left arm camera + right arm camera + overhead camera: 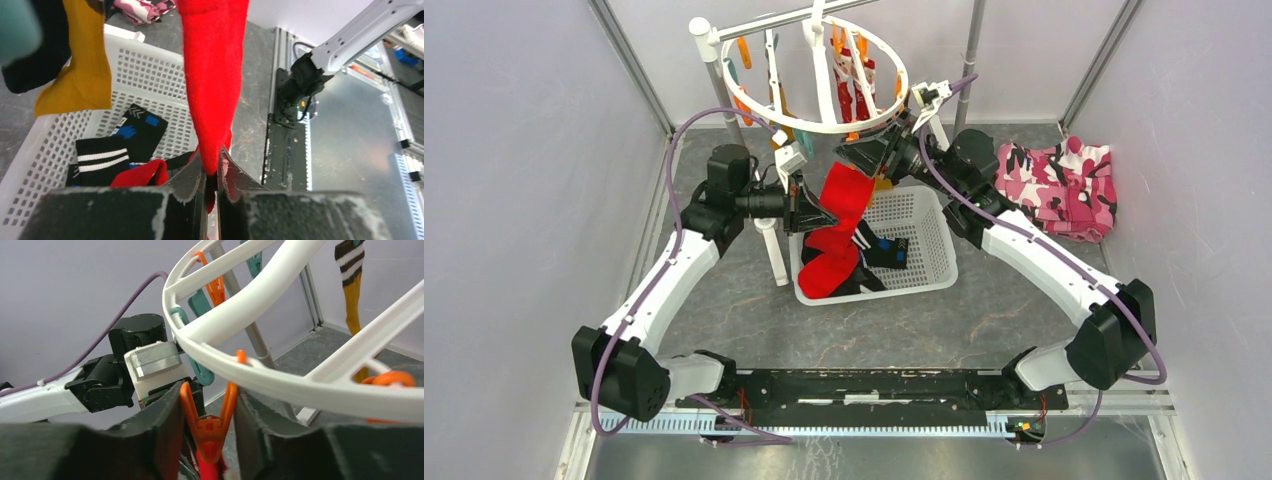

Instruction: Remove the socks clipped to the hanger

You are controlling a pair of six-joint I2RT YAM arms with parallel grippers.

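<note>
Hanger point(819, 129): white ring w/ cross bars, hung from rack rail point(764, 21) at rear of table, above and behind basket point(932, 232).
Sock in work: red sock point(846, 192). Hangs from front rim of hanger down toward basket. Top end sits in orange clip point(210, 427), lower end in L gripper.
L gripper point(211, 166): closed on lower end of red sock. Fabric is pinched between both fingers point(190, 177), and sock runs straight up out of jaws.
R gripper point(209, 405): at front rim of hanger, jaws astride orange clip, one finger point(160, 430) against each lever. Clip squeezed open or not: can't tell. Red fabric shows at clip's lower tip.
Other socks on hanger: mustard sock point(82, 70) and black sock point(30, 55) hang side by side, left of red sock in L wrist view. Red-and-white socks point(856, 85) are clipped at far side of ring.
Basket contents: striped black sock point(100, 159) and blue-marked black sock point(140, 127) lie on basket floor. A red piece lies beside them, near L fingers.
Pink camo cloth point(1059, 185): on table to right of basket, apart from it.
Arm layout: L arm reaches in from left at basket height. R arm reaches in from right, higher, at ring height.
</note>
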